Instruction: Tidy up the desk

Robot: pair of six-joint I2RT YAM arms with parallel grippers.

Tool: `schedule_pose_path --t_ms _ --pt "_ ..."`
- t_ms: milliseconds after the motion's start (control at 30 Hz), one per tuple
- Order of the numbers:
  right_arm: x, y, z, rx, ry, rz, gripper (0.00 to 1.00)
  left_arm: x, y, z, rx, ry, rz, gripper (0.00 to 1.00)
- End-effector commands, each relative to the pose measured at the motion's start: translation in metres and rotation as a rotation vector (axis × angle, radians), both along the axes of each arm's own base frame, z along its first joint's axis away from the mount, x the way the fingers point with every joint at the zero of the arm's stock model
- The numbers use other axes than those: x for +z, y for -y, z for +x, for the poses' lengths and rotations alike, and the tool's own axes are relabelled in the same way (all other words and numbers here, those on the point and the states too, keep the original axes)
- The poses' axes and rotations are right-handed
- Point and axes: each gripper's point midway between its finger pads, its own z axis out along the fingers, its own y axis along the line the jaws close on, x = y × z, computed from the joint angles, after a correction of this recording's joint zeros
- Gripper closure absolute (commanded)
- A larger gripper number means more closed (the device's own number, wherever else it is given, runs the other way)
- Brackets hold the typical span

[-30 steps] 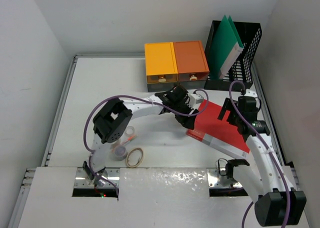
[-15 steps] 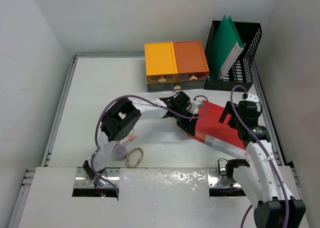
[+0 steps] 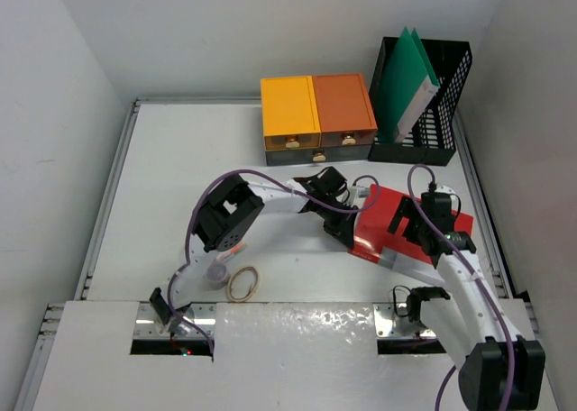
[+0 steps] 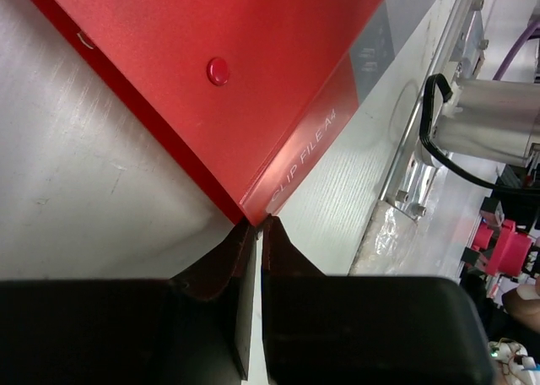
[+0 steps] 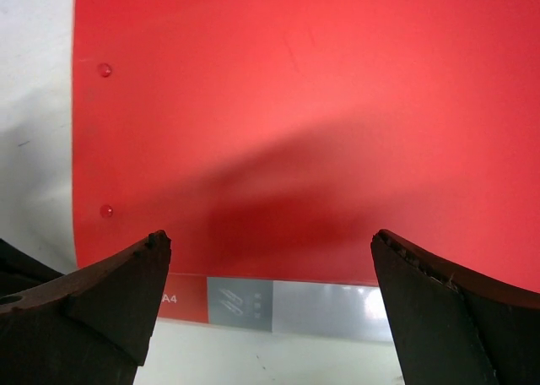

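The left gripper (image 4: 257, 225) has its jaws drawn almost together, with only a thin slit between them. Its tips pinch one corner of a red folder (image 4: 253, 73). The strip along the folder's edge carries the print "CLIP FILE A4" beside a grey label. The right gripper (image 5: 270, 233) has its jaws spread wide, holds nothing, and hangs above the red cover. The red folder lies on the desk (image 3: 171, 186), right of centre, with the left gripper at its near left corner. The desk is the white tabletop that fills the top view between the white walls, with both arm bases at its near edge. At its far edge stand a yellow drawer box (image 3: 288, 109) and an orange drawer box (image 3: 343, 109), touching side by side. Just right of them stands a black mesh rack (image 3: 446, 68) holding a tilted green folder (image 3: 401, 77). A tape ring (image 3: 243, 285) lies on the desk near the left arm's base.
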Motion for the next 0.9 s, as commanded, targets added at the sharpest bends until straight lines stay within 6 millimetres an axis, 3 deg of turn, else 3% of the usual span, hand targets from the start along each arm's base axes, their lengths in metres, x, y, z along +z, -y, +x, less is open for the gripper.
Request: schedule_pose_path --t_ms 0,133,233,300,367,533,633,700,733,800,833,867 --pt "0.024 -0.004 0.018 0.049 0.086 -0.002 0.01 0.015 0.008 0.009 0.01 0.035 -0.035 1.0" --pt "0.046 -0.021 0.029 0.211 0.169 0.01 0.05 0.047 0.007 0.032 0.038 0.098 -0.095 1.0" --pt "0.07 -0.037 0.037 0.373 0.267 -0.006 0.06 0.06 0.003 0.054 0.072 0.15 -0.109 1.0" --pt "0.093 -0.042 0.043 0.452 0.354 -0.055 0.07 0.068 0.007 0.064 0.083 0.176 -0.121 1.0" --pt "0.103 -0.049 0.048 0.549 0.43 -0.117 0.08 0.071 0.014 0.071 0.081 0.18 -0.122 1.0" --pt "0.083 -0.052 0.046 0.685 0.424 -0.244 0.12 0.077 0.018 0.091 0.1 0.209 -0.122 1.0" --pt "0.074 -0.07 0.05 0.764 0.445 -0.297 0.14 0.083 0.017 0.102 0.111 0.238 -0.124 1.0" --pt "0.066 -0.058 0.056 0.755 0.405 -0.455 0.14 0.083 0.017 0.106 0.114 0.242 -0.125 1.0" --pt "0.053 -0.071 0.055 0.835 0.38 -0.514 0.13 0.087 0.018 0.108 0.113 0.247 -0.131 1.0" --pt "0.046 -0.068 0.057 0.922 0.331 -0.706 0.1 0.084 0.017 0.112 0.113 0.263 -0.118 1.0" --pt "0.045 -0.08 0.055 0.98 0.343 -0.76 0.1 0.084 0.017 0.113 0.112 0.267 -0.117 1.0" --pt "0.056 -0.072 0.062 0.914 0.392 -0.848 0.1 0.082 0.017 0.114 0.111 0.27 -0.114 1.0"
